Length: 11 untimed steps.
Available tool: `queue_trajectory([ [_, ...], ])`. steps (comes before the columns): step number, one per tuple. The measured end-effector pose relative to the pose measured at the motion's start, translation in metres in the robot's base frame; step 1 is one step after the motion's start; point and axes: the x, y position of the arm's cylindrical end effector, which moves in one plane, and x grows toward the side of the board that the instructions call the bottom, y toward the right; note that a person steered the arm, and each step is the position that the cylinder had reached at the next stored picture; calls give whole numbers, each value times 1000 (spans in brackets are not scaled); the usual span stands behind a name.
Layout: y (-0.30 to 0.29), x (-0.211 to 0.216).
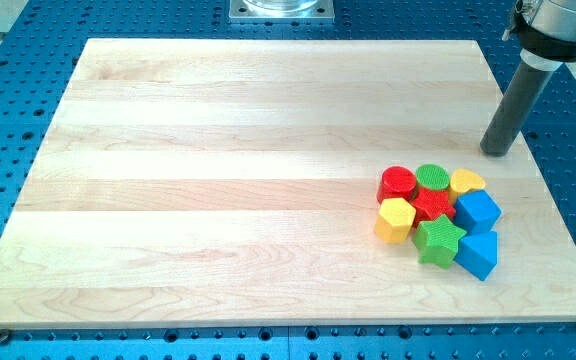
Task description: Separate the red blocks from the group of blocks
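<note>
A tight group of blocks sits at the board's lower right. A red round block is at the group's upper left. A red star-shaped block is in the middle, hemmed in by the others. Around them are a green round block, a yellow heart-shaped block, a yellow hexagon block, a green star block and two blue blocks. My tip rests on the board to the upper right of the group, apart from it, nearest the yellow heart.
The wooden board lies on a blue perforated table. A metal mount stands at the view's top centre. The board's right edge runs close to the blue blocks.
</note>
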Motion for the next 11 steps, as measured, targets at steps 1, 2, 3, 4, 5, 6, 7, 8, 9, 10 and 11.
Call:
queue_trajectory([
  [1, -2, 1],
  [2, -2, 1],
  [3, -10, 6],
  [4, 41, 40],
  [5, 48, 106],
  [6, -5, 130],
  [7, -72, 130],
  [8, -125, 118],
  [9, -146, 85],
  [10, -159, 53],
  [11, -145, 103],
])
